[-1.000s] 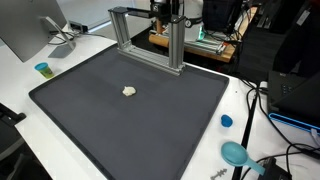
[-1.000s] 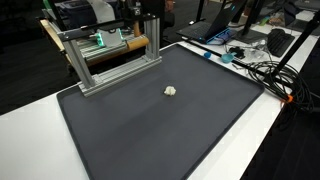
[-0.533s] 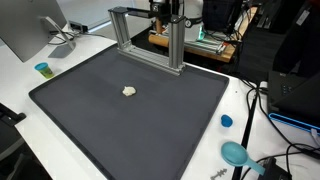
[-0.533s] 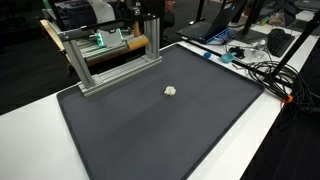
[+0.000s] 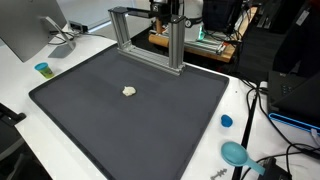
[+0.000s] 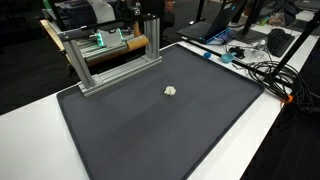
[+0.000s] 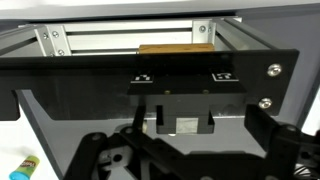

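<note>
A small white crumpled lump (image 5: 129, 91) lies near the middle of a dark grey mat (image 5: 150, 130); it also shows in an exterior view (image 6: 171, 90) on the mat (image 6: 170, 130). My gripper (image 7: 195, 160) shows in the wrist view, as two dark fingers wide apart at the bottom, open and empty. It faces an aluminium frame (image 7: 120, 40) with a black bar (image 7: 150, 75) across it. The arm (image 5: 166, 10) stands behind that frame (image 5: 150, 40), far from the lump.
The frame (image 6: 110, 55) stands at the mat's back edge. On the white table are a small yellow-green tub with a teal lid (image 5: 42, 69), a blue cap (image 5: 226, 121), a teal scoop (image 5: 235, 153), a monitor (image 5: 30, 25) and cables (image 6: 265, 70). The tub lies at the wrist view's lower left.
</note>
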Available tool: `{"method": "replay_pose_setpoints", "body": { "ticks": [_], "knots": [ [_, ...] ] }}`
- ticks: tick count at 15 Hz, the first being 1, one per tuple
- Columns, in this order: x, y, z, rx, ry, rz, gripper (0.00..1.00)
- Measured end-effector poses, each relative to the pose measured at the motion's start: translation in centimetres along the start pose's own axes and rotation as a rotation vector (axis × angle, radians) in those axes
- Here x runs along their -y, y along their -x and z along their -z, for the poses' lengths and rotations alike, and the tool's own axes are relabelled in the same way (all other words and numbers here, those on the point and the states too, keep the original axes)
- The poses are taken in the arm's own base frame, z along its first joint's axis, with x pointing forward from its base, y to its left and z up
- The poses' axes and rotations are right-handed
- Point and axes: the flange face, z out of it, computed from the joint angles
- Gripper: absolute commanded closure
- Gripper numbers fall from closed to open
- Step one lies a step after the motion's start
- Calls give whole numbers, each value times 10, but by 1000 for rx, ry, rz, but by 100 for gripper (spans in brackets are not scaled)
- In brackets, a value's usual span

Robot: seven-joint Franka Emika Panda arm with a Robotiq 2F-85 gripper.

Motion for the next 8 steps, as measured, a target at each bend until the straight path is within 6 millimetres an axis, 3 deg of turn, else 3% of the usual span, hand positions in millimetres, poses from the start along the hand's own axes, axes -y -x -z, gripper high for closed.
{"method": "replay_pose_setpoints", "body": {
  "ticks": [8],
  "knots": [
    [-1,-4,1,-31,1,-4,5]
  ]
}}
